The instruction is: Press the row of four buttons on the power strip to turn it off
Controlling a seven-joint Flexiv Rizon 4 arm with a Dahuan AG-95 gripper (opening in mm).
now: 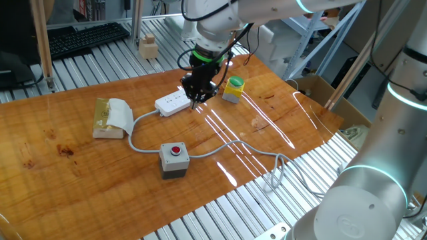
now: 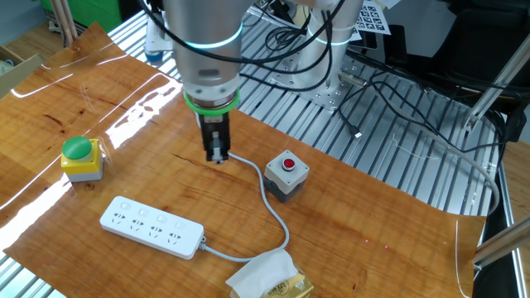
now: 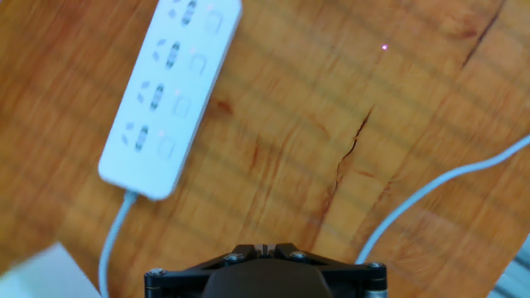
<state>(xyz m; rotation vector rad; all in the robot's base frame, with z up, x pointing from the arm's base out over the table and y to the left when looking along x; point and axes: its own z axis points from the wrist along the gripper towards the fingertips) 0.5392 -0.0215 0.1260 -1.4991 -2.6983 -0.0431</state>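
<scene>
We find the pincer (image 2: 217, 154) clenched on nothing, tips together, likely to poke like 1 finger. It hangs above the bench (image 2: 373, 223), apart from the power strip (image 2: 152, 225), whose 4 buttons (image 3: 187, 81) face up, unpressed.

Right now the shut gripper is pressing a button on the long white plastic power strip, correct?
No. The gripper is shut but hangs clear of the long white plastic power strip, touching no button; the other fixed view shows it apart, above the bare wooden table.
</scene>
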